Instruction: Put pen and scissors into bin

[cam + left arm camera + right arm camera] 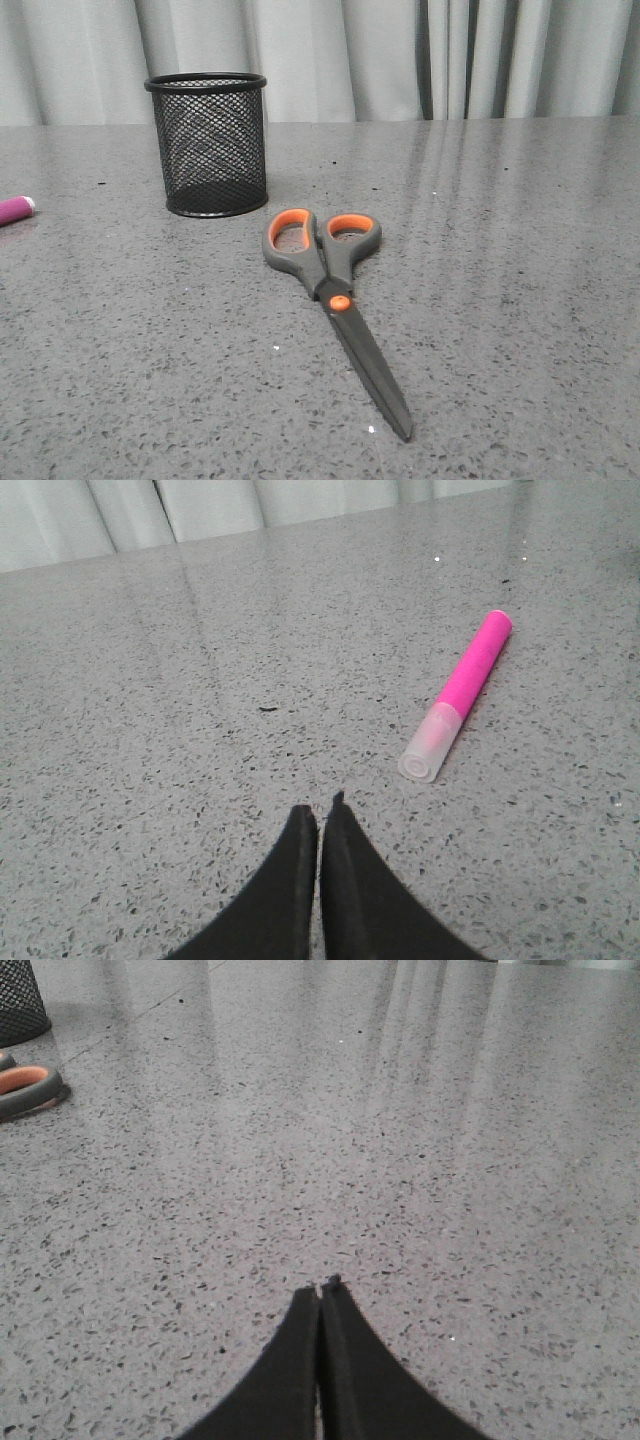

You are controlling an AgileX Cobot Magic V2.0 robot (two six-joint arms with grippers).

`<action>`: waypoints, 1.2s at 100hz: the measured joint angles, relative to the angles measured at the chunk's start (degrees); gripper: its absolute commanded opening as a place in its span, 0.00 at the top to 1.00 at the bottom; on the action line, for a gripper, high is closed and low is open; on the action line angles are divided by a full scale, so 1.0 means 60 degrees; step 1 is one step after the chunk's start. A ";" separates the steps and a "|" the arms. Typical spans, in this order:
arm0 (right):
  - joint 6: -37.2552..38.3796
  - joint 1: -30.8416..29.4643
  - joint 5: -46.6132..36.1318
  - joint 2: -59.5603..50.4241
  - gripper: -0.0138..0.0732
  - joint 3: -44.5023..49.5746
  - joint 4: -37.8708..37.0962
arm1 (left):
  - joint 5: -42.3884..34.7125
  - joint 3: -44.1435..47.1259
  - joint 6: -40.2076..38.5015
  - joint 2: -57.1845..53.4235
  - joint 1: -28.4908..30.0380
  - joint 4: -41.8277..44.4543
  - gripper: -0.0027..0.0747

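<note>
The black mesh bin (pixel 207 143) stands upright at the back left of the grey table. The scissors (pixel 333 292) lie flat in front of it, orange-lined handles toward the bin, blades pointing to the near edge. Only the pen's tip (pixel 15 209) shows at the front view's left edge. In the left wrist view the magenta pen (pixel 460 693) lies flat, its clear cap toward my left gripper (pixel 320 808), which is shut and empty, a short way from it. My right gripper (pixel 320 1289) is shut and empty over bare table; a scissor handle (pixel 30 1087) and the bin's base (pixel 20 1005) show at that view's edge.
The table (pixel 500 250) is speckled grey stone. Pale curtains (pixel 400 55) hang behind its far edge. Neither arm shows in the front view.
</note>
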 measured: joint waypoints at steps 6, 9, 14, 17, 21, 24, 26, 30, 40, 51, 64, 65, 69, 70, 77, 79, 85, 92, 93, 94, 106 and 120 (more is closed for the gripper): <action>0.0000 0.0000 0.0000 0.0000 0.92 0.0000 0.0000 | 0.0000 0.0000 0.0000 0.0000 0.0000 0.0000 0.99; 0.0000 0.0000 0.0000 0.0000 0.92 0.0000 0.0000 | 0.0000 0.0000 0.0000 0.0000 0.0000 0.0000 0.99; 0.0000 0.0000 0.0000 0.0000 0.92 0.0000 0.0000 | 0.0000 0.0000 0.0000 0.0000 0.0000 0.0000 0.99; 0.0000 0.0000 0.0000 0.0000 0.92 0.0000 0.0000 | 0.0000 0.0000 0.0000 0.0000 0.0000 0.0000 0.99; 0.0000 0.0000 0.0000 0.0000 0.92 0.0000 0.0000 | 0.0000 0.0000 0.0000 0.0000 0.0000 0.0000 0.99; 0.0000 0.0000 0.0000 0.0000 0.92 0.0000 0.0000 | 0.0000 0.0000 0.0000 0.0000 0.0000 0.0000 0.99; 0.0000 0.0000 0.0000 0.0000 0.92 0.0000 0.0000 | 0.0000 0.0000 0.0000 0.0000 0.0000 0.0000 0.99; 0.0000 0.0000 0.0000 0.0000 0.92 0.0000 0.0000 | 0.0000 0.0000 0.0000 0.0000 0.0000 0.0000 0.99; 0.0000 0.0000 0.0000 0.0000 0.92 0.0000 0.0000 | 0.0000 0.0000 0.0000 0.0000 0.0000 0.0000 0.99; 0.0000 0.0000 0.0000 0.0000 0.92 0.0000 0.0000 | 0.0000 0.0000 0.0000 0.0000 0.0000 0.0000 0.99; 0.0000 0.0000 0.0000 0.0000 0.92 0.0000 0.0000 | 0.0000 0.0000 0.0000 0.0000 0.0000 0.0000 0.99; 0.0000 0.0000 0.0000 0.0000 0.92 0.0000 0.0000 | 0.0000 0.0000 0.0000 0.0000 0.0000 0.0000 0.99; 0.0000 0.0000 0.0000 0.0000 0.92 0.0000 0.0000 | 0.0000 0.0000 0.0000 0.0000 0.0000 0.0000 0.99; 0.0000 0.0000 0.0000 0.0000 0.92 0.0000 0.0000 | 0.0000 0.0000 0.0000 0.0000 0.0000 0.0000 0.99; 0.0000 0.0000 0.0000 0.0000 0.92 0.0000 0.0000 | 0.0000 0.0000 0.0000 0.0000 0.0000 0.0000 0.99; 0.0000 0.0000 0.0000 0.0000 0.92 0.0000 0.0000 | 0.0000 0.0000 0.0000 0.0000 0.0000 0.0000 0.99; 0.0000 0.0000 -0.0017 0.0000 0.92 0.0000 0.0000 | 0.0000 0.0000 0.0000 0.0000 0.0000 0.0000 0.99; 0.0018 0.0000 -0.0123 0.0000 0.92 0.0000 -0.0041 | 0.0000 0.0000 0.0000 0.0000 0.0000 0.0000 0.99; 0.0018 0.0000 -0.0150 0.0000 0.92 0.0000 -0.0063 | 0.0000 0.0000 0.0000 0.0000 0.0000 0.0000 0.99; 0.0018 0.0000 -0.0192 0.0000 0.92 0.0000 -0.0058 | 0.0000 0.0000 0.0000 0.0000 0.0000 0.0000 0.99; 0.0018 0.0000 -0.1075 0.0000 0.92 0.0000 -0.0146 | 0.0000 0.0000 0.0000 0.0000 0.0000 0.0000 0.99; 0.0018 0.0000 -0.3030 0.0000 0.92 0.0000 0.0213 | -0.0017 0.0000 0.0000 0.0000 0.0000 0.0000 0.99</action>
